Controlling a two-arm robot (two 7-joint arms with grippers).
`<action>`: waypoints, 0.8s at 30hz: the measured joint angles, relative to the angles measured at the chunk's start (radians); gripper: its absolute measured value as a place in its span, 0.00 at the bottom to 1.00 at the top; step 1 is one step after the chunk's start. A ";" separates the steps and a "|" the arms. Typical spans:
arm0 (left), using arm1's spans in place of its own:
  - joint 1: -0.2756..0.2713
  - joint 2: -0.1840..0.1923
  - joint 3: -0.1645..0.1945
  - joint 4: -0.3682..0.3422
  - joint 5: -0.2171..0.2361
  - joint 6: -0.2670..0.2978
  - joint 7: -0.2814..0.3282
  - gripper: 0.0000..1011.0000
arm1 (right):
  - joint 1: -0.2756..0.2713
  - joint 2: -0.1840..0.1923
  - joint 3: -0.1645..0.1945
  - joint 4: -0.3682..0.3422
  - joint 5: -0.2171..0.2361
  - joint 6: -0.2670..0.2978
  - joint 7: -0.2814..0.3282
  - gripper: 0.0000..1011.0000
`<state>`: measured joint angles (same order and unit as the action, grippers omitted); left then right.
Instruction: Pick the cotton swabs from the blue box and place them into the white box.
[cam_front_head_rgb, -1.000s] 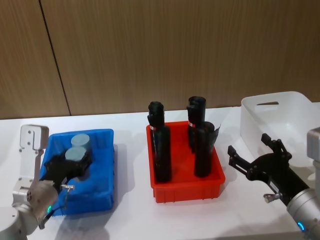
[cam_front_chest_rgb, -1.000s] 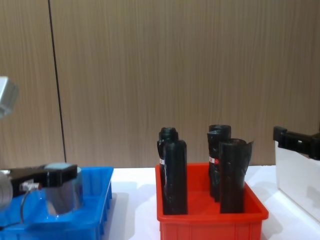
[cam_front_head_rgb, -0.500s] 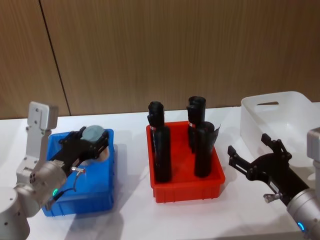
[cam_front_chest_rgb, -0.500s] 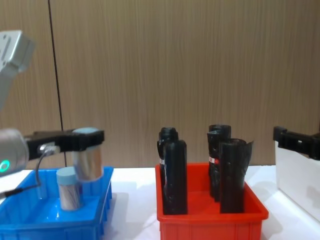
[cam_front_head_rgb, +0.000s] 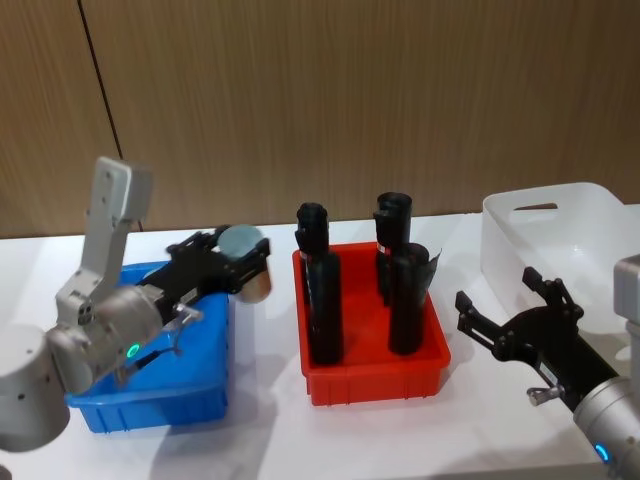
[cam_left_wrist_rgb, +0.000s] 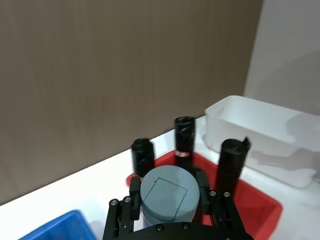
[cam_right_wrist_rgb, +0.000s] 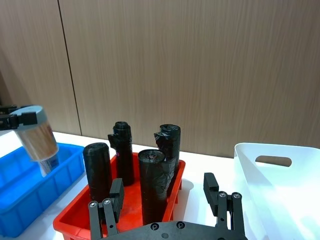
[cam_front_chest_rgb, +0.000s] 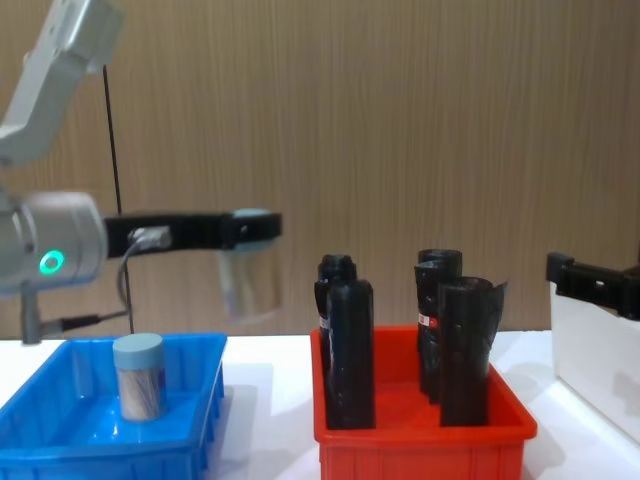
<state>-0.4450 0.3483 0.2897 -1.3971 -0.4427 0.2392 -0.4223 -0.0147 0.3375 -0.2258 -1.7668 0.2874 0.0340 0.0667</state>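
My left gripper (cam_front_head_rgb: 243, 262) is shut on one jar of cotton swabs (cam_front_head_rgb: 250, 270), held in the air past the blue box's (cam_front_head_rgb: 200, 385) right rim, just left of the red bin. The chest view shows this jar (cam_front_chest_rgb: 249, 285) tilted and well above the table. In the left wrist view its pale blue lid (cam_left_wrist_rgb: 167, 192) sits between the fingers (cam_left_wrist_rgb: 134, 192). A second jar (cam_front_chest_rgb: 138, 377) stands upright in the blue box (cam_front_chest_rgb: 190, 430). The white box (cam_front_head_rgb: 560, 230) is at the far right. In front of it my right gripper (cam_front_head_rgb: 502, 298) hovers open, holding nothing.
A red bin (cam_front_head_rgb: 370, 380) with four tall black bottles (cam_front_head_rgb: 322, 290) stands between the blue box and the white box (cam_right_wrist_rgb: 280, 190). A wooden wall runs behind the white table. Bare table lies in front of the bins.
My left gripper has lifted one jar out of the blue box and carried it up and to the right, toward the red bin. The other jar now stands uncovered. The right arm has not moved.
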 joint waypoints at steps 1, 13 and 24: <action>-0.007 -0.003 0.002 0.002 0.000 0.005 -0.010 0.67 | 0.000 0.000 0.000 0.000 0.000 0.000 0.000 0.99; -0.119 -0.058 0.031 0.072 0.026 0.082 -0.170 0.67 | 0.000 0.000 0.000 0.000 0.000 0.000 0.000 0.99; -0.223 -0.112 0.057 0.167 0.062 0.132 -0.270 0.67 | 0.000 0.000 0.000 0.000 0.000 0.000 0.000 0.99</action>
<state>-0.6683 0.2364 0.3470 -1.2301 -0.3806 0.3710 -0.6924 -0.0146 0.3374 -0.2258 -1.7668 0.2874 0.0340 0.0667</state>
